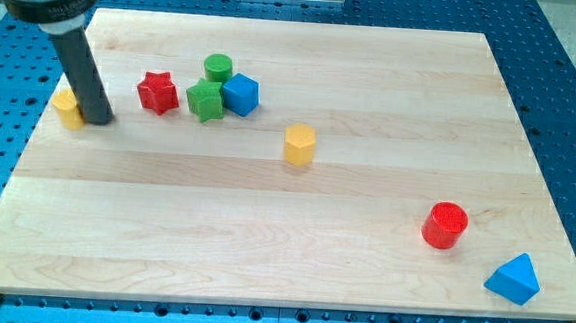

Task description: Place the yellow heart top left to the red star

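Tip touching heart, left of star.

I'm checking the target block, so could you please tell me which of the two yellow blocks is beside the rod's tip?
The yellow block at the view's far left, partly hidden behind my tip, left of the red star. The other yellow block stands alone mid-board.

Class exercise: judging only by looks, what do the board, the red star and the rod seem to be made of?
Board: likely pale wood, matte; visible grain and plank seams.
Red star: probably painted wood or plastic; even colour, soft sheen.
Rod: dark, smooth, possibly metal or plastic; my tip sits beside the yellow block, left of the star.
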